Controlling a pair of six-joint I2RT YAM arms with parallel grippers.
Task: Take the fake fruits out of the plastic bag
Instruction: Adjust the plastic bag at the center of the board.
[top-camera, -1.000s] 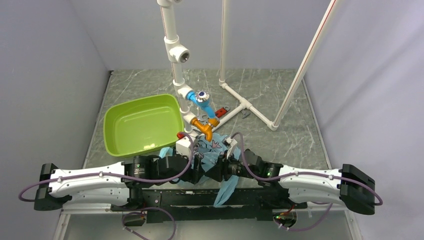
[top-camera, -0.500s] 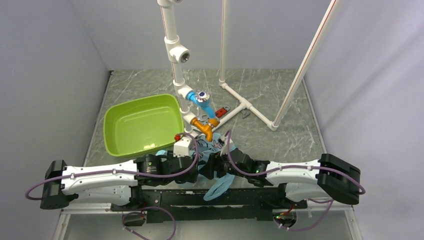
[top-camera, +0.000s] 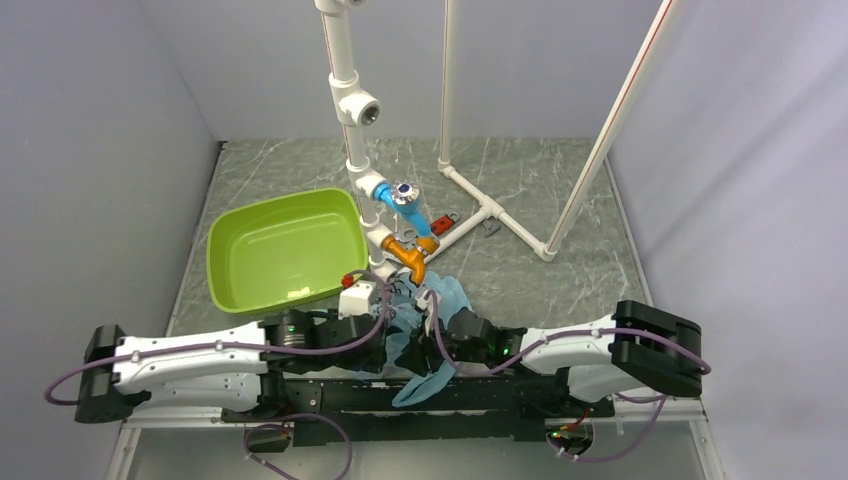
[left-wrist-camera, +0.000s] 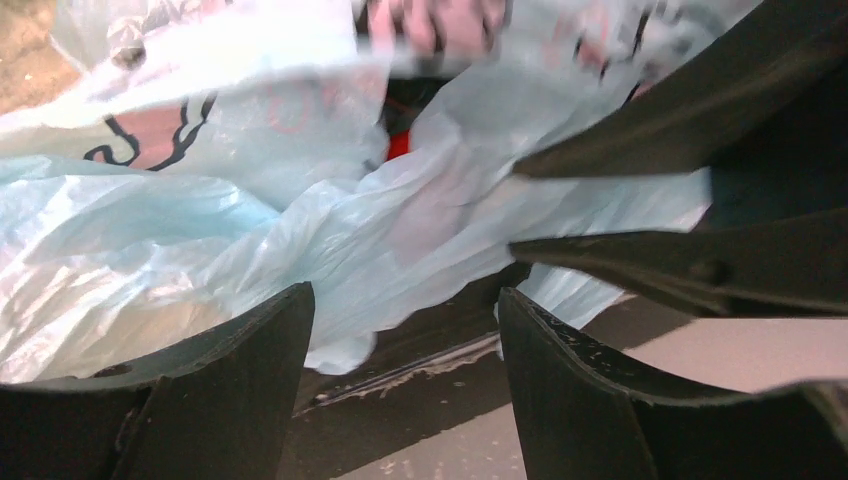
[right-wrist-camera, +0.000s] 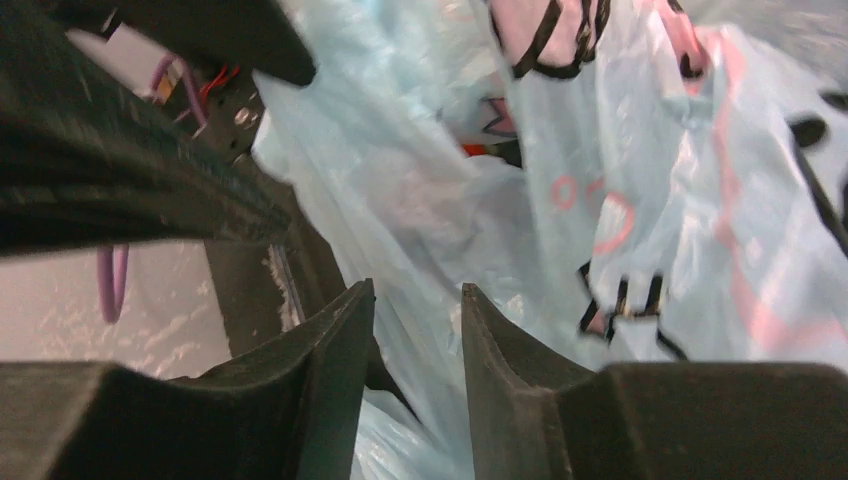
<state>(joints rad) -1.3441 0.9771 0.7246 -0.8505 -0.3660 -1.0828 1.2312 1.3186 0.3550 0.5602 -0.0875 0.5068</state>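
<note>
Top view: the left arm (top-camera: 190, 360) and the right arm (top-camera: 570, 345) lie low and almost level along the near edge of the table (top-camera: 560, 290), forearms reaching inward so that the wrists meet at the middle. The plastic bag (top-camera: 447, 297) sits crumpled between the two wrists, just in front of the white pipe frame (top-camera: 350, 90) and beside the green tub (top-camera: 285, 250); one blue tail of it hangs over the near edge.

Left wrist view: the left gripper (left-wrist-camera: 405, 300) stands wide, both fingers clear of the plastic, a fold of the bag sagging toward the gap.

Right wrist view: the right gripper (right-wrist-camera: 415, 292) is narrow, with film lying in the slot between its fingers (right-wrist-camera: 330, 380); whether they pinch it cannot be told.
</note>
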